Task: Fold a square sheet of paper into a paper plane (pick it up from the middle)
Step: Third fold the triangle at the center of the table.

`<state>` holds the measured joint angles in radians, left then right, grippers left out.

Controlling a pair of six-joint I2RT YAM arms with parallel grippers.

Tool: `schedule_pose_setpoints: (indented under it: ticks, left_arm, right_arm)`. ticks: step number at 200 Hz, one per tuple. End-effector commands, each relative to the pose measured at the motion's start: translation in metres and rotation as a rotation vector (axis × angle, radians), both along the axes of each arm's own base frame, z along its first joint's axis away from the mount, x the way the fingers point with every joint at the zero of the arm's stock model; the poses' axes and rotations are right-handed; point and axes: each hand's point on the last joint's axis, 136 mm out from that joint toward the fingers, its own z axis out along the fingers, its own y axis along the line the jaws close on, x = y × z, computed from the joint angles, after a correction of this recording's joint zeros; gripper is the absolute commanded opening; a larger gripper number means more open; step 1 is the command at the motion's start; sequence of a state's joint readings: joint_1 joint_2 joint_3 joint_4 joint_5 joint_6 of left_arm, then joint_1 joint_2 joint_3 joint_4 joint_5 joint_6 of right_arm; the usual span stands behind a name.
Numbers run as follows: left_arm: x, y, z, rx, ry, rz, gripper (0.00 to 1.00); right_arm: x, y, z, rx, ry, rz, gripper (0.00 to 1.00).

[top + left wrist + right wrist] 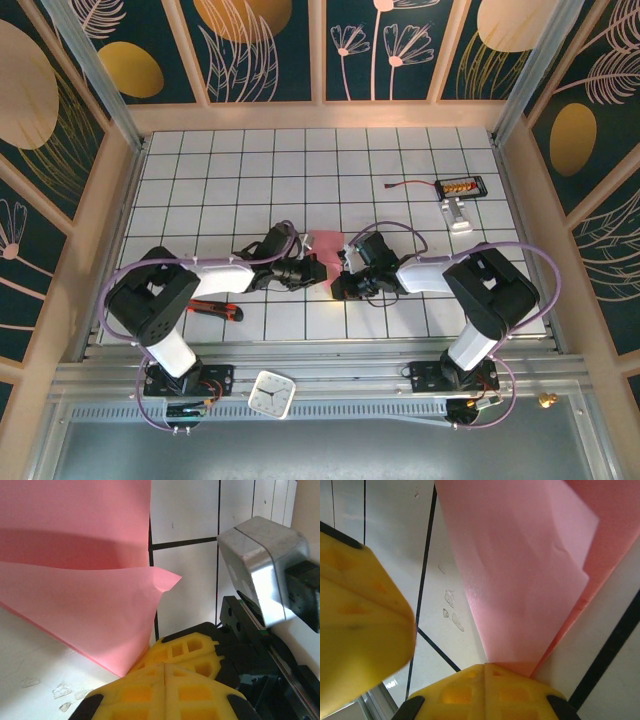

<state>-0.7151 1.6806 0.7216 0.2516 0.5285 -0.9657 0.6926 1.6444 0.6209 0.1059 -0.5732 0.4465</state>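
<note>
The square sheet of paper point(327, 242) is salmon pink and lies folded over itself near the middle of the table, between both grippers. My right gripper point(485, 667) is shut on its lower edge, and the paper point(520, 580) fans out upward from the closed yellow fingers. My left gripper point(165, 666) is shut, with the jaws pressed together and nothing in the seam. The paper's point(85, 605) lower corner ends just left of those fingers. The right gripper's fingers point(187, 649) sit right behind them. From above, the left gripper point(318, 268) and right gripper point(338, 280) almost touch.
A red-handled black tool point(215, 310) lies by the left arm. A white clock point(271, 393) sits on the front rail. A small black device with a red wire point(460, 186) and a white part point(458, 215) lie at the far right. Small clear flecks point(452, 610) dot the tiles.
</note>
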Motion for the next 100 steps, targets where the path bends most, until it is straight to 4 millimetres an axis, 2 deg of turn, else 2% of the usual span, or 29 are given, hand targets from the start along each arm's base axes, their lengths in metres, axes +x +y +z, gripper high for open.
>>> schedule_pose_setpoints:
  ticks: [1, 15, 18, 25, 100]
  left_arm:
    - [-0.003, -0.007, -0.001, -0.046, 0.044, 0.008, 0.00]
    - [-0.003, -0.006, -0.002, -0.045, 0.051, 0.016, 0.00]
    - [-0.004, -0.004, -0.011, -0.028, 0.067, 0.019, 0.00]
    - [-0.005, -0.003, -0.015, -0.020, 0.077, 0.024, 0.00]
    - [-0.007, -0.003, -0.034, -0.007, 0.129, 0.033, 0.00]
  right_arm:
    - [-0.030, -0.040, -0.042, -0.195, 0.129, -0.033, 0.00]
    - [-0.029, -0.040, -0.042, -0.194, 0.128, -0.034, 0.00]
    - [-0.029, -0.039, -0.041, -0.192, 0.126, -0.033, 0.00]
    - [-0.029, -0.039, -0.042, -0.193, 0.129, -0.033, 0.00]
    - [-0.027, -0.037, -0.041, -0.190, 0.123, -0.027, 0.00]
